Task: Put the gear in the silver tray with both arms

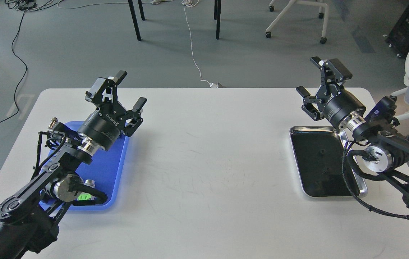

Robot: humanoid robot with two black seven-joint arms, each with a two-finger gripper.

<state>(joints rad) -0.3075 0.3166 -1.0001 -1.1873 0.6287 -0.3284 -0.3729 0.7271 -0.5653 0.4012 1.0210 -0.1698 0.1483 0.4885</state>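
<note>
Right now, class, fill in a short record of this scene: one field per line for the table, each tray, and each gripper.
table: white table, both trays on it
silver tray: silver tray on the robot's right side, dark bottom bare, no gear visible in it
blue tray: blue tray on the left side, partly hidden by the left arm, small parts inside
left gripper: left gripper open, holding nothing, raised above the blue tray
right gripper: right gripper open, holding nothing, raised beyond the silver tray's far end
</note>
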